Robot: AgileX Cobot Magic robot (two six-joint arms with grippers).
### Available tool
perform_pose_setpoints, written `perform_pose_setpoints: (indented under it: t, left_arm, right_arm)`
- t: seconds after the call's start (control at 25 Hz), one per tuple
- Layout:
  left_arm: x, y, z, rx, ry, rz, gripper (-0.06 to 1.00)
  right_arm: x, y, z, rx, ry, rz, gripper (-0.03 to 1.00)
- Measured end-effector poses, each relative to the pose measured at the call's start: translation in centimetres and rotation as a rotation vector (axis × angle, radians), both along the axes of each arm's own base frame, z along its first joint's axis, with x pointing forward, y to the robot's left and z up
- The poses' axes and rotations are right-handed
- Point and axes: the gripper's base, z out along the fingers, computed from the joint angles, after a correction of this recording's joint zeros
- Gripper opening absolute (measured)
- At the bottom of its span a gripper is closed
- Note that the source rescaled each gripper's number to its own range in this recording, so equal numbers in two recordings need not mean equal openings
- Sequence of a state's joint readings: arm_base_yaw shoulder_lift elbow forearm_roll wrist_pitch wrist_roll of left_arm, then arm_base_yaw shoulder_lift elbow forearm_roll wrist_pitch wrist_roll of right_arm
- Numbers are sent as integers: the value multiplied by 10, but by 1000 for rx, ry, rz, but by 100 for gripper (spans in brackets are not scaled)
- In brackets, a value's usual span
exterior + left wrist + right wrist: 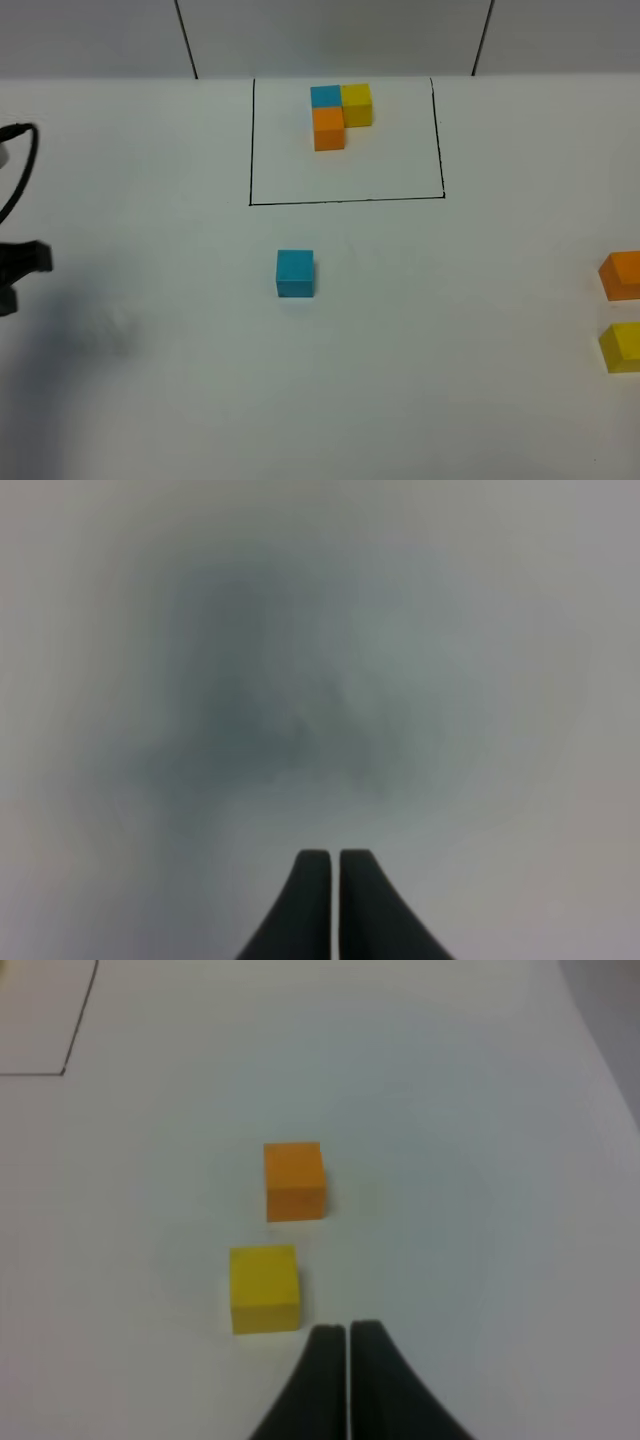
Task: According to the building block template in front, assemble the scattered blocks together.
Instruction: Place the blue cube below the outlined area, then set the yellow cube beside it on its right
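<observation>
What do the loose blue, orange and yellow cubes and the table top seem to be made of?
The blue cube, orange cube, yellow cube: probably painted wood or foam; flat even colour, no glare, crisp edges, so matte. The table top: smooth white board or laminate, perhaps; matte, soft shadows, no grain.

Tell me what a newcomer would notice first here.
The joined blue, yellow and orange trio stands at the far side inside a black outline. A lone blue cube sits near the middle, in front of the outline. An orange cube and a yellow cube sit apart at the right edge.
</observation>
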State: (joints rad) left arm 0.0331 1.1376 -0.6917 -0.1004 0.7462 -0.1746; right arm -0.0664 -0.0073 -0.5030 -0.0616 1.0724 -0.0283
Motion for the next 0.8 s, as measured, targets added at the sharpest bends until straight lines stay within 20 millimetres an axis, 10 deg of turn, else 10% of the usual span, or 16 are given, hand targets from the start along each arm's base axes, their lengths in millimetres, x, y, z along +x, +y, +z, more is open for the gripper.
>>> perform_pose_setpoints:
  t: [0.4, 0.8]
  left_arm:
    - [-91, 21, 19, 66, 0, 105, 0]
    - [-139, 10, 19, 119, -193, 110, 0]
  right_arm:
    - [0, 0, 0, 0, 0, 0, 1]
    - [0, 0, 0, 0, 0, 0, 1]
